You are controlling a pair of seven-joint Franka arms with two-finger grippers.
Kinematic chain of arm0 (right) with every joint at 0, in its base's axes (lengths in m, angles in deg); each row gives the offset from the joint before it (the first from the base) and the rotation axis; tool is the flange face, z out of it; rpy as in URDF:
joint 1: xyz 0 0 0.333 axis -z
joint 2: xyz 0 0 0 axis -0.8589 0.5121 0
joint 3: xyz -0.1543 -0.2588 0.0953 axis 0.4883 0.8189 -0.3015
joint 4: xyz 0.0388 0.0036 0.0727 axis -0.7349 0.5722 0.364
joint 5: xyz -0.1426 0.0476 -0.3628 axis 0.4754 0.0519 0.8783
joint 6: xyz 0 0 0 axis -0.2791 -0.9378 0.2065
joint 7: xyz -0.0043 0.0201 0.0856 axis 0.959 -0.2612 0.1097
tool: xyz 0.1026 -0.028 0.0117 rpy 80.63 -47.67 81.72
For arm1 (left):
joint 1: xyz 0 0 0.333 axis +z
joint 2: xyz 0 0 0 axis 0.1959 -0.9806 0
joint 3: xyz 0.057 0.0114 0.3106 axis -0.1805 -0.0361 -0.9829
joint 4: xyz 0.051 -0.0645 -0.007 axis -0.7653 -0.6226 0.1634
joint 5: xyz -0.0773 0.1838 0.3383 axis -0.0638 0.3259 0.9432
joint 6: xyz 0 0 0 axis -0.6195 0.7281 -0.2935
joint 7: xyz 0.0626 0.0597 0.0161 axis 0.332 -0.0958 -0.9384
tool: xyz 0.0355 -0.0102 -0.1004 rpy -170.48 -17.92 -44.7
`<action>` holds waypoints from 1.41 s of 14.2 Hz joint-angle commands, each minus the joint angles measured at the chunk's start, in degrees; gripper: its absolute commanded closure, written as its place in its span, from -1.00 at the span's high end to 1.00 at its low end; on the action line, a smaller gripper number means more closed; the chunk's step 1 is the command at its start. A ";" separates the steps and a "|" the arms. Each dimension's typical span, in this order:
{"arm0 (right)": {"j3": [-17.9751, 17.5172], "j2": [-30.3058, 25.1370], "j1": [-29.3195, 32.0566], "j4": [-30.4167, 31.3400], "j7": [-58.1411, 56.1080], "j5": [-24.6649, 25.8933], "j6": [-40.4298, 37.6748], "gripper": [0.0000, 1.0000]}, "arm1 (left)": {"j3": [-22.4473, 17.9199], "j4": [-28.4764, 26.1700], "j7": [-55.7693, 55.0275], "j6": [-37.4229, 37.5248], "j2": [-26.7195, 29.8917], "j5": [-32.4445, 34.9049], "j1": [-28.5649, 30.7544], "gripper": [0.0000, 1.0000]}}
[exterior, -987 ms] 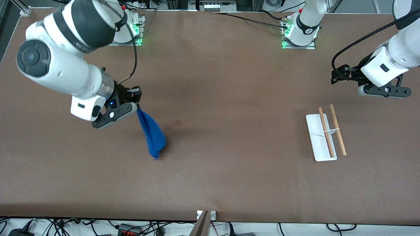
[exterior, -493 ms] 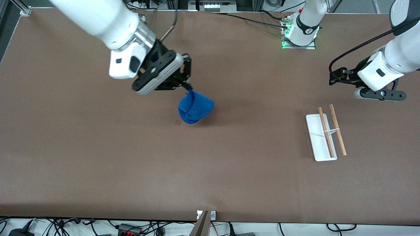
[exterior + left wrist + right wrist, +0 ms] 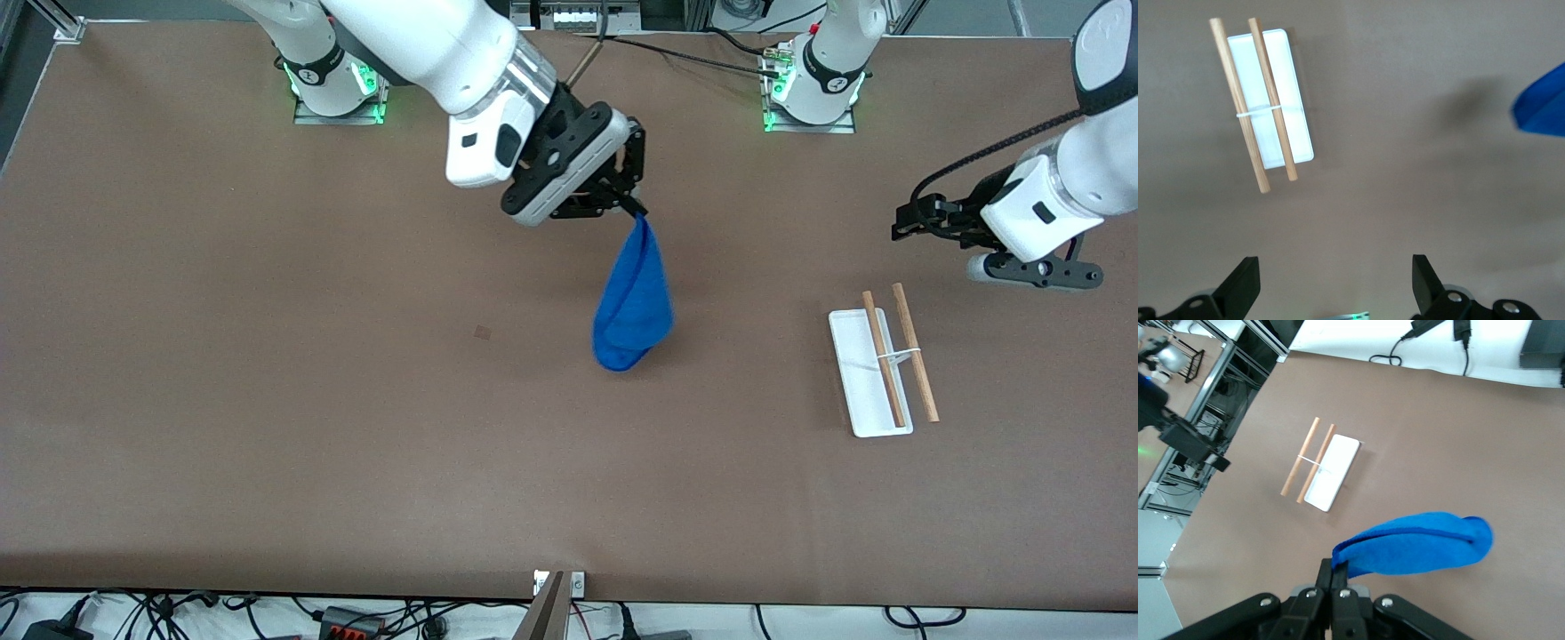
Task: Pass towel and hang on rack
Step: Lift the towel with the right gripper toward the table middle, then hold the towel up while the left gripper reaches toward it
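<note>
Front view shows you the right gripper (image 3: 633, 206) over the middle of the tabletop (image 3: 267, 427), its jaws clamped shut on one corner of the blue towel (image 3: 633, 307). The towel hangs free below the pinch, folded on itself, its lower end swung toward six o'clock from the gripper and clear of the tabletop as far as you can judge. The rack (image 3: 882, 364) stands at about three o'clock from the towel, well apart from it, toward the left arm's end of the tabletop. The left gripper (image 3: 1036, 267) hovers at roughly one o'clock from the rack, jaws spread wide and empty, waiting.

Treat the towel as light, limp and not fragile: it will likely sway with any quick move and sag wherever it is unsupported. It looks like soft pile cloth, so it should grip well rather than slip. For the pass, you would best take it near the top edge, just below the right gripper's pinch, where the cloth is bunched and steady; the loose lower end would be harder to catch.

Count: one towel, one rack with two wooden rods (image 3: 1273, 100) over one white tray (image 3: 1288, 80), two grippers.
</note>
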 commanded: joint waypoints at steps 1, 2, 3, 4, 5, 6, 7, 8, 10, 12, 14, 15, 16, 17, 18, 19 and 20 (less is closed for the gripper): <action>0.05 1.74 -2.00 -1.65 1.29 0.33 2.44 -1.00 | 0.35 2.35 9.14 -1.96 -4.01 -2.07 0.65 1.00; 0.14 1.83 -2.53 -1.65 1.29 0.68 2.88 -1.00 | 0.53 2.09 14.92 -4.32 -4.72 -2.77 0.74 1.00; 0.14 1.83 -2.71 -1.65 1.29 1.29 2.89 -1.00 | 0.53 1.13 22.72 -8.18 -5.07 -3.65 0.83 1.00; 0.14 1.83 -2.71 -1.65 1.20 1.47 2.89 -1.00 | 0.53 -0.45 28.98 -11.43 -4.81 -5.57 0.92 1.00; 0.14 1.83 -2.89 -1.65 1.29 1.56 2.89 -1.00 | 0.53 -0.98 34.17 -13.21 -4.72 -7.77 0.92 1.00; 0.14 1.83 -2.89 -1.57 1.29 1.47 2.89 -1.00 | 0.62 -1.42 40.58 -14.97 -4.98 -9.79 0.83 1.00; 0.14 1.83 -2.89 -1.56 1.29 1.56 2.89 -1.00 | 0.62 -3.60 48.38 -17.68 -5.07 -14.07 0.83 1.00; 0.14 1.83 -2.89 -1.39 1.20 1.56 2.89 -1.00 | 0.62 -6.67 56.29 -20.14 -5.08 -19.51 1.00 1.00; 0.22 1.83 -2.89 -1.21 1.20 1.56 2.89 -1.00 | 0.62 -10.99 70.12 -21.66 -5.51 -29.80 1.09 1.00; 0.22 1.83 -3.06 -1.13 1.29 3.83 2.89 -1.00 | 0.62 -12.85 77.87 -22.01 -6.30 -33.97 0.48 1.00; 0.14 2.09 -3.50 -1.13 1.38 5.25 2.89 -1.00 | 0.71 -12.94 88.30 -22.63 -9.28 -39.92 0.13 1.00; 0.22 2.18 -3.68 -1.13 1.38 5.34 2.97 -1.00 | 0.71 -13.12 95.50 -23.24 -11.56 -44.22 0.04 1.00; 0.14 2.27 -3.68 -1.13 1.38 5.34 2.97 -1.00 | 0.71 -13.64 101.66 -24.64 -12.97 -47.05 0.04 1.00; 0.22 2.27 -3.68 -1.13 1.38 5.25 3.06 -1.00 | 0.71 -14.95 105.99 -25.26 -14.38 -50.21 0.04 1.00; 0.14 2.27 -3.68 -1.13 1.38 5.34 3.06 -1.00 | 0.97 -15.75 108.03 -25.27 -15.70 -52.76 -0.05 1.00; 0.14 2.27 -3.68 -1.13 1.46 5.34 3.15 -1.00 | 1.84 -16.02 110.23 -25.88 -16.75 -54.35 -0.48 1.00; 0.14 2.27 -3.68 -1.13 1.47 5.34 3.06 -1.00 | 2.11 -16.11 111.99 -26.93 -17.81 -55.15 -0.49 1.00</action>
